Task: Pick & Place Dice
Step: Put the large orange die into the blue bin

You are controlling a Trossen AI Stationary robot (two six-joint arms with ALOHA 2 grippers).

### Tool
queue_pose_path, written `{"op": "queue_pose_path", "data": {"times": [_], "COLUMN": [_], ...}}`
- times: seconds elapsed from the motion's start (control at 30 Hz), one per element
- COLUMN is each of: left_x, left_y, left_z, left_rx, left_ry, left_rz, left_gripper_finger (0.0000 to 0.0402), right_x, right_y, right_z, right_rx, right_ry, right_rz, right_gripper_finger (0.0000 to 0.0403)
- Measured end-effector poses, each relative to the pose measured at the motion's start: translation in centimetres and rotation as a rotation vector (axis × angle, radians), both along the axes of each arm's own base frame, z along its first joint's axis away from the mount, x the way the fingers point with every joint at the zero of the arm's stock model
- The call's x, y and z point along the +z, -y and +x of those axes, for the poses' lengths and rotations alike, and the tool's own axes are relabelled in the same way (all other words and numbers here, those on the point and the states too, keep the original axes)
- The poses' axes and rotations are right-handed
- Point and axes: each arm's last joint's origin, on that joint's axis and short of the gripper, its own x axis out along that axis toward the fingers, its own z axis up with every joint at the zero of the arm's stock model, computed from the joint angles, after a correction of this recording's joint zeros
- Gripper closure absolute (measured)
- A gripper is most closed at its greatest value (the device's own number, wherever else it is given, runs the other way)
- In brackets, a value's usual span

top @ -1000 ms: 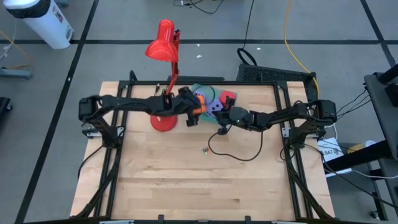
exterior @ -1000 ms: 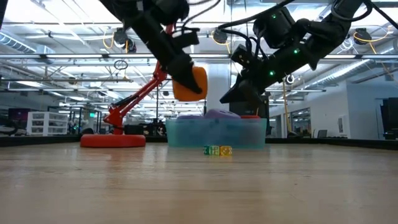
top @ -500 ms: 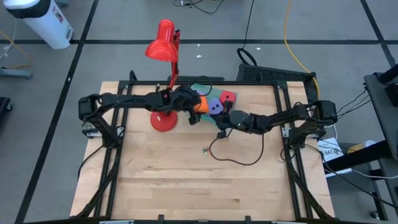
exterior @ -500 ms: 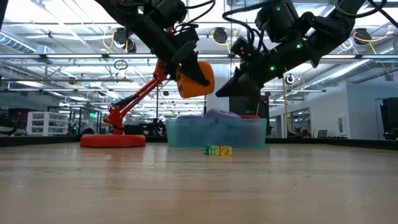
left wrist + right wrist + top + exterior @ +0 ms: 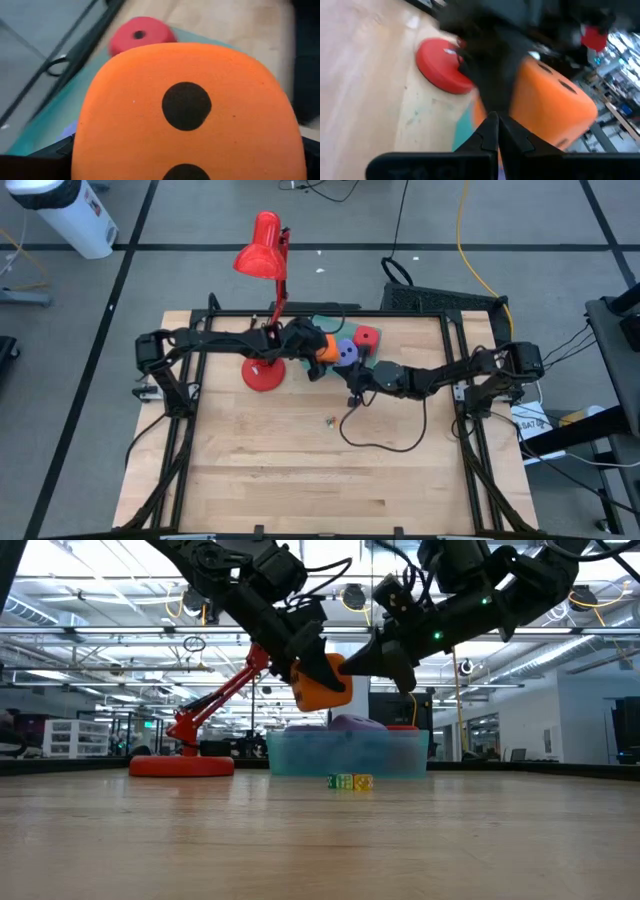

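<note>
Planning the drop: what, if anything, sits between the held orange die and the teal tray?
Nothing visible blocks it. The left end effector holds the orange die above the tray's near-left edge. The shut right end effector hovers beside it, not underneath.

The table (image 5: 300, 470) is pale wood, its planks smooth and matt. The orange die (image 5: 185, 110) looks soft and matt, like foam, with flat dark pips. The teal tray (image 5: 345, 753) is translucent plastic. The red lamp (image 5: 262, 255) is glossy.

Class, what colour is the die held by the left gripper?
Orange die with dark pips; left wrist view shows it best.
</note>
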Motion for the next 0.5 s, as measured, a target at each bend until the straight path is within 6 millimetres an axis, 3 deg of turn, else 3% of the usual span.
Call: {"op": "queue_pose_path", "data": {"times": [0.23,0.5], "left_x": [-0.2,-0.3], "left_y": [1.2,1.4], "left_z": [0.7,0.7], "left_rx": [-0.094,-0.103], "left_ry": [0.021,0.014], "left_rz": [0.006,0.001], "left_gripper_finger": [0.0002,0.0002], "right_x": [-0.4,-0.5], "right_y": [1.8,2.3], "right_z": [-0.3,-0.5], "right_rx": [-0.055,-0.118], "right_ry": [-0.016,-0.018], "right_rz": [0.059,0.066], "right_gripper_finger": [0.0403,0.0403]}}
